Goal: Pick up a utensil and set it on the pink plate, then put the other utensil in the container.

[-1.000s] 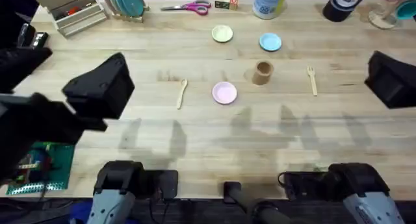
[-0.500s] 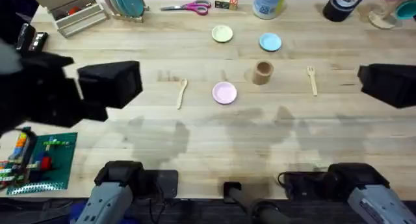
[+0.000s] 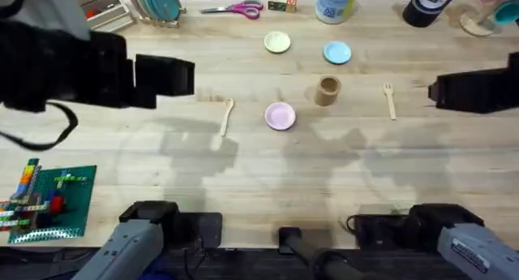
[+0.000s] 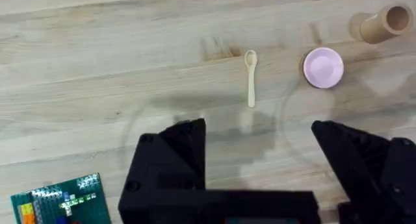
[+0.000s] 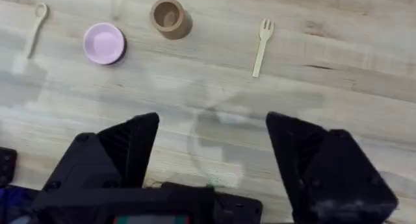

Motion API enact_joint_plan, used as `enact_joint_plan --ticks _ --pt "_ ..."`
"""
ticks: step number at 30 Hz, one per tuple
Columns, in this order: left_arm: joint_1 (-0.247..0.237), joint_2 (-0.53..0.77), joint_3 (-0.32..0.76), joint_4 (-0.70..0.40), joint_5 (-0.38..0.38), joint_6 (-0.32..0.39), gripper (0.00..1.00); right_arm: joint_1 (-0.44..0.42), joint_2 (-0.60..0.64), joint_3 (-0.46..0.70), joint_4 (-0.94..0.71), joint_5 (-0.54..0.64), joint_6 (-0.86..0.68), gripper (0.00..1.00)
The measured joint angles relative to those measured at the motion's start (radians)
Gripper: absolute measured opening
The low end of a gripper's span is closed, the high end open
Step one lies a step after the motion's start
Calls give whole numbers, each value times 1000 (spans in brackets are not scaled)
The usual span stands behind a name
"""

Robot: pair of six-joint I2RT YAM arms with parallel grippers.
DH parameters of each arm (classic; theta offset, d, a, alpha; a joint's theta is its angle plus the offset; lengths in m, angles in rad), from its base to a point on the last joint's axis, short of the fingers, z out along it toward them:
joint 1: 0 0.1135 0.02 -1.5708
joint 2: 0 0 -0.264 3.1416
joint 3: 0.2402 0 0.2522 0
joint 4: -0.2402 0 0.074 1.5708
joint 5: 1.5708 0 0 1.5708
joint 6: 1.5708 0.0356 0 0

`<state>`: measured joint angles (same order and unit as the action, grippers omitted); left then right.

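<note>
— Where do the utensils lie?
— The wooden spoon [image 3: 227, 116] rests flat on the pale plank table [image 3: 259, 174], just left of the pink plate [image 3: 280, 115], which is bare. The wooden fork [image 3: 390, 100] lies flat too, well to the right of the brown cup [image 3: 327, 91], tines pointing toward the far edge. The cup stands upright just behind and to the right of the plate.

— And the arms?
— Both are raised above the table, touching nothing. The left gripper [image 4: 260, 152] hangs over bare wood on the near side of the spoon, its black fingers [image 4: 172, 162] wide apart. The right gripper [image 5: 211, 149] hangs over the table with the fork, cup and plate ahead of it, its fingers [image 5: 127, 152] likewise spread.

— What else is on the surface?
— Behind the cup sit a pale yellow plate [image 3: 277, 42] and a light blue plate [image 3: 337, 52]. Along the far edge: pink-handled scissors [image 3: 237, 9], a white-and-blue tub [image 3: 336, 4], a rack of teal plates [image 3: 154, 4] and a dark cup with things in it. At the near left corner lies a green baseplate with coloured bricks [image 3: 49, 200]. Soft shadows of the arms fall across the middle boards.
</note>
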<state>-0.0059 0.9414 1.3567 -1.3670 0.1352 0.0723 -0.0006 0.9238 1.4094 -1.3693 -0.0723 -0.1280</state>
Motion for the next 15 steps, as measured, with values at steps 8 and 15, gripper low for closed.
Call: enact_joint_plan --ticks 8,15 --pt "0 60 1 -34 7 4 995 0 32 0 0 0 0 998" --pt "-13 198 -3 -14 -1 16 995 -1 32 0 0 0 0 998"
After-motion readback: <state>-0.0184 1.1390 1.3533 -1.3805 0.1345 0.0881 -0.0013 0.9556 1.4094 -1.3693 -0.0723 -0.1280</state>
